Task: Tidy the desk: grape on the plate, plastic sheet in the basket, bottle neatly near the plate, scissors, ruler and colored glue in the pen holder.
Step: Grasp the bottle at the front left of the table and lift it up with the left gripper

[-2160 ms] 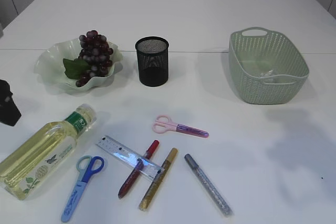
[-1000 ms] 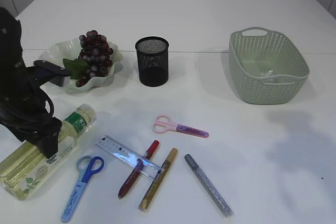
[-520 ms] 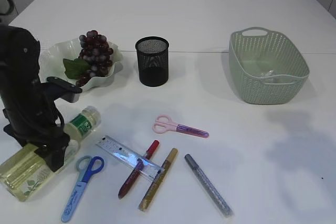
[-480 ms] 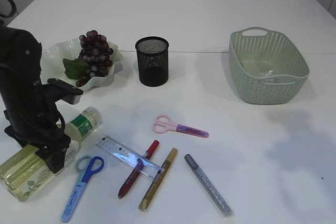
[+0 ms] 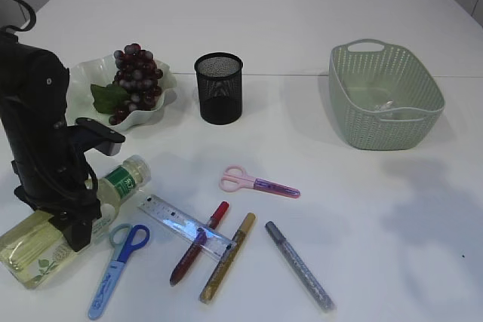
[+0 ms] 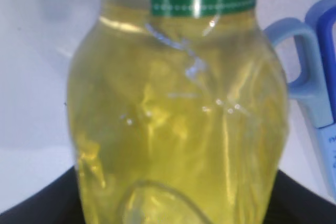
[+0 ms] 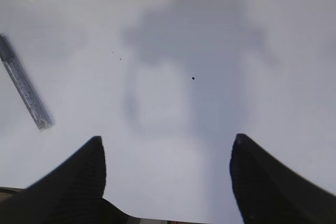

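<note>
My left gripper (image 5: 72,220) is closing around the bottle (image 5: 113,180) of yellow oil, which lies on its side at the front left. In the left wrist view the bottle (image 6: 178,119) fills the space between the black fingers (image 6: 31,208) and looks dented. The grape bunch (image 5: 136,73) lies on the pale green plate (image 5: 162,103). Blue scissors (image 5: 113,269), pink scissors (image 5: 256,182), a clear ruler (image 5: 185,224) and red (image 5: 198,245), gold (image 5: 226,258) and silver (image 5: 298,265) glue pens lie on the table. The right gripper (image 7: 165,156) hangs open over bare table beside the silver pen (image 7: 23,85).
The black mesh pen holder (image 5: 219,88) stands right of the plate. The green basket (image 5: 385,96) sits at the back right with a clear plastic sheet (image 5: 385,105) inside. The blue scissors' handle (image 6: 310,87) lies close beside the bottle.
The left arm came down over the bottle and its open jaws went around the body. The bottle's neck swung a little to the right. Nothing else moved.
</note>
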You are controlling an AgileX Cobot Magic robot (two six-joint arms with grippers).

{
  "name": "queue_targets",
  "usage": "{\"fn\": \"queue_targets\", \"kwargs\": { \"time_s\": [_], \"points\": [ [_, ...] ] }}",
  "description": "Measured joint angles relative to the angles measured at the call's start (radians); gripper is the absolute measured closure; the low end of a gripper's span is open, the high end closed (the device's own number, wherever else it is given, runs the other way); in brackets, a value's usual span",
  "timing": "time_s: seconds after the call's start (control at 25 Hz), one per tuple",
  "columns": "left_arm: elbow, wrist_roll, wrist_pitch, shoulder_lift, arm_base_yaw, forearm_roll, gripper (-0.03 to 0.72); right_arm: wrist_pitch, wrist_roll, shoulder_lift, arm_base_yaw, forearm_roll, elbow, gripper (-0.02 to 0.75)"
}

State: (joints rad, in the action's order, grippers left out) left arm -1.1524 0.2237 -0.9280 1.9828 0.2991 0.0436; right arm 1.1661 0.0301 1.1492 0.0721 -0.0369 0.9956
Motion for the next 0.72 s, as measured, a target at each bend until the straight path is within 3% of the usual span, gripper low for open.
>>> {"fn": "queue_targets", "kwargs": {
  "time_s": [0.72],
  "points": [
    [0.015,-0.008,0.079,-0.045,0.000,-0.044,0.246,-0.001,-0.001,0.000,0.000,0.000,0.000,0.172]
  ]
}}
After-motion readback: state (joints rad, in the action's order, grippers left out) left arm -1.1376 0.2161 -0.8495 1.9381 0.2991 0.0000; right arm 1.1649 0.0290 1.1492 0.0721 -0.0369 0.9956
